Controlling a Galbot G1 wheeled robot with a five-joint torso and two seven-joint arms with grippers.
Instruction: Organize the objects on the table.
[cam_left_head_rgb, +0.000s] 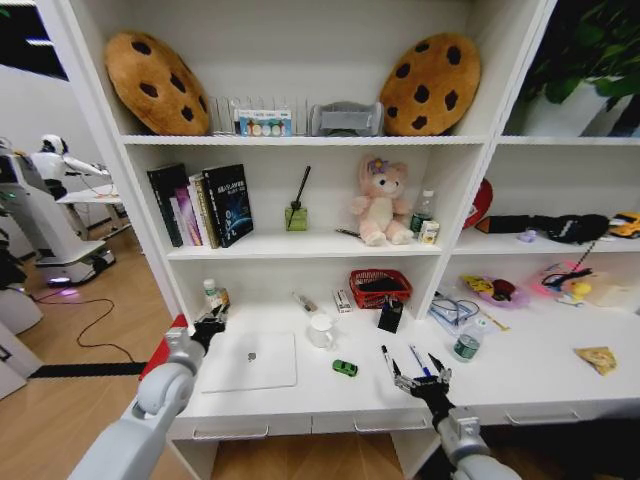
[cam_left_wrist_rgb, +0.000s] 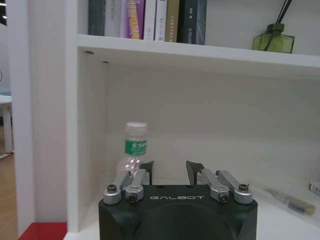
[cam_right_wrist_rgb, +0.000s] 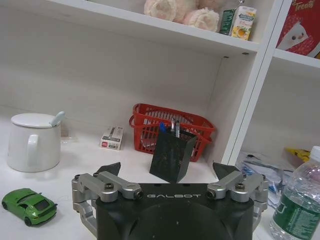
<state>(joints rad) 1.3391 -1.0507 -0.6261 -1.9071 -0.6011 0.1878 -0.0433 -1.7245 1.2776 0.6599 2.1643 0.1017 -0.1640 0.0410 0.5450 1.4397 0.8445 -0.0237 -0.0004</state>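
The left gripper (cam_left_head_rgb: 209, 327) hovers with jaws spread and empty above the far left corner of the silver laptop (cam_left_head_rgb: 250, 361), which lies flat on the white desk (cam_left_head_rgb: 520, 375); a clear bottle (cam_left_wrist_rgb: 131, 150) stands just beyond it, partly hidden by the fingers. The right gripper (cam_left_head_rgb: 421, 378), jaws likewise released, sits over the blue and black pens (cam_left_head_rgb: 402, 360), covering their near ends. A green toy car (cam_right_wrist_rgb: 29, 206) rests between laptop and pens; the tan packet (cam_left_head_rgb: 598, 359) lies well to the right.
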